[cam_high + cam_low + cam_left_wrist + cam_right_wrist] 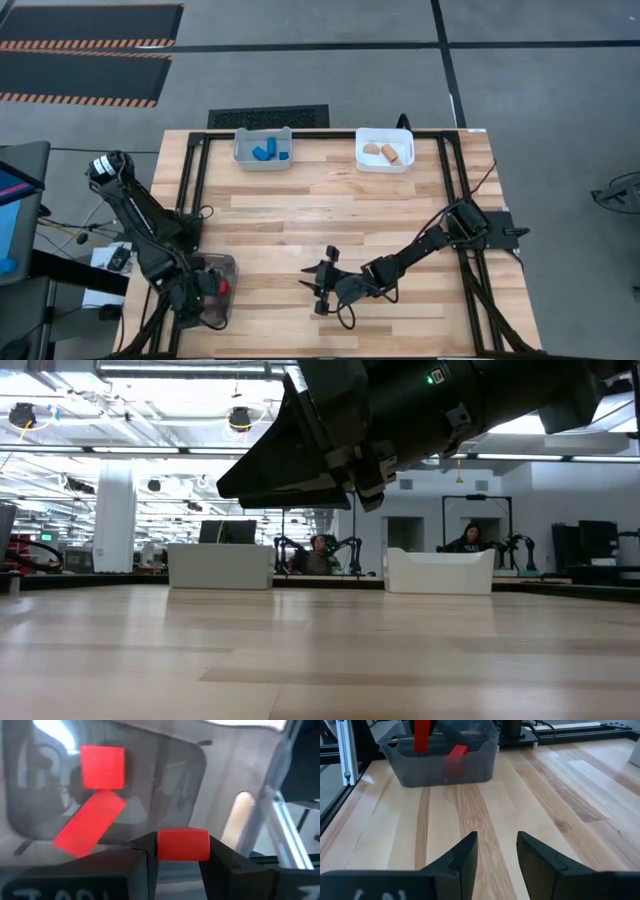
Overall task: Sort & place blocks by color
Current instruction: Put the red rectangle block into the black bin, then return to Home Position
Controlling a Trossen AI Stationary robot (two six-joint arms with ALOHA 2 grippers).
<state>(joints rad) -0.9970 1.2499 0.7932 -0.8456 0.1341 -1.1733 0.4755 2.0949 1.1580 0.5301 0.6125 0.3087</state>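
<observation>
My left gripper (183, 851) is over the clear grey bin (222, 268) at the table's near left corner and is shut on a red block (183, 844). Two more red blocks (102, 766) (89, 829) lie on that bin's floor. My right gripper (497, 840) is open, hovers low over bare wood near the table's near edge (312, 288) and points toward that bin (442, 765). Blue blocks (266, 152) lie in the grey bin at the far edge, tan blocks (385, 152) in the white bin beside it. My left gripper pinches the red block between its two fingers, which sit on two opposite sides of it (161, 845). The fingers come from above, pointing down into the bin. The block is lifted clear of the bin's floor; the right wrist view shows it upright (422, 735).
The grey bin (220, 565) and the white bin (440, 572) stand side by side at the far edge. Black frame rails (195, 180) (450, 180) run along the table's left and right sides. Bare wood lies between the bins and the arms. People sit in the room behind.
</observation>
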